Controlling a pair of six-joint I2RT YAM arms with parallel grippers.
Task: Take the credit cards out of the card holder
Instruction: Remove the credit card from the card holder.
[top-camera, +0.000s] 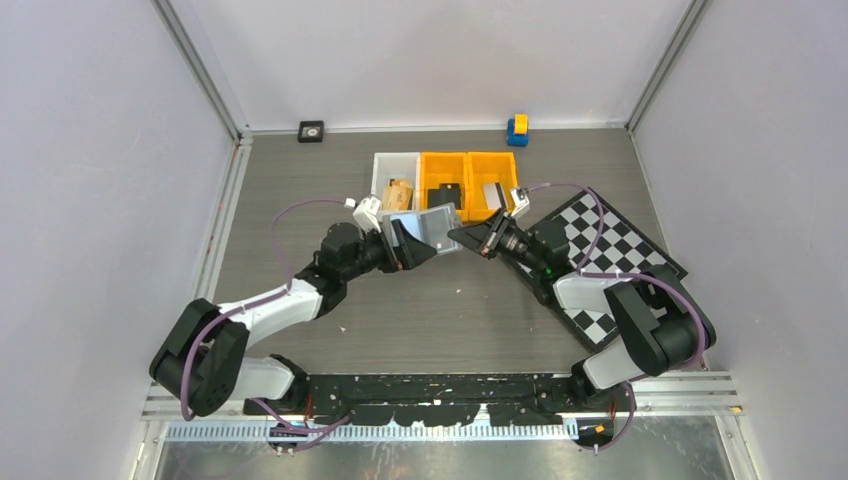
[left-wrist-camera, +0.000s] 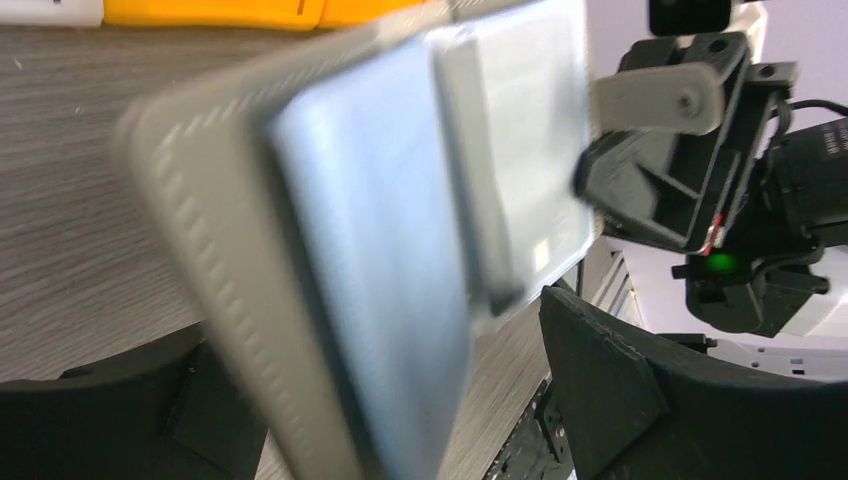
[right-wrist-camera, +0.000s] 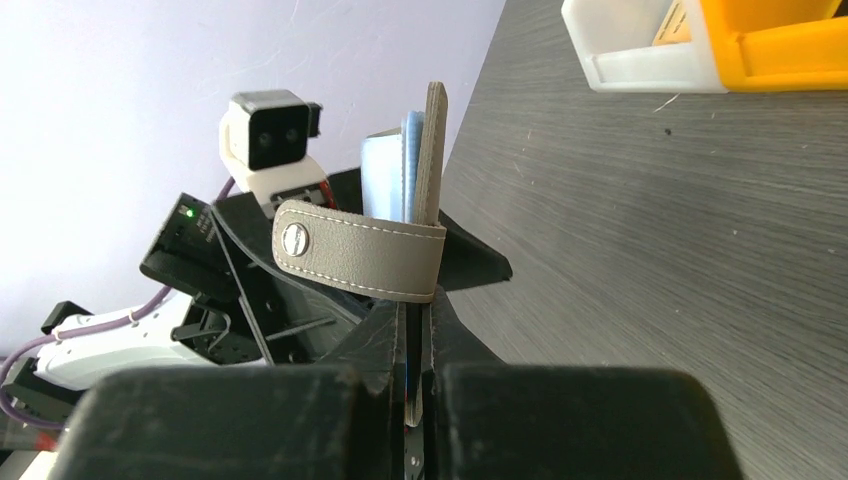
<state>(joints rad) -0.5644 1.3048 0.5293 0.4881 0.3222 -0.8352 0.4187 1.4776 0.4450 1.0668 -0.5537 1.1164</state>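
Left wrist view: the wallet (left-wrist-camera: 370, 260) is motion-blurred, its lower corner cut off by the bottom edge. Right wrist view: wallet seen edge-on, pale blue card showing. Top view: items in the bins (top-camera: 444, 156) are too small to identify.

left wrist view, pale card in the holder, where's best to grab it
Pinch the pale card's edge nearest the left pincer, coming in edge-on from that side; its other end sits tucked in the open card holder's pocket.
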